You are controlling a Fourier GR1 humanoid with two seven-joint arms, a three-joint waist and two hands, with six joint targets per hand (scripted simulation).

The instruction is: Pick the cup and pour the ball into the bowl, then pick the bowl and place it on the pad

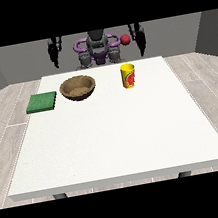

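Cup (128, 76): yellow, upright, long axis vertical, standing on the table (115, 135) towards the far edge, right of centre in the view. The brown bowl (78, 87) stands well apart at its left; the green pad (42, 102) lies just left of the bowl, near the table's left edge. A red ball (125, 39) shows above and behind the cup, close to the robot's arm; whether it is supported cannot be told.

The hand at the view's right (142, 44) hangs beside the torso, behind the far edge, and is the nearer hand to the cup. The hand at the view's left (54, 54) hangs likewise, nearer the bowl. Neither holds anything; finger position cannot be told.

Judgement: the pick is not begun; the coming reach runs forward and down to the cup.
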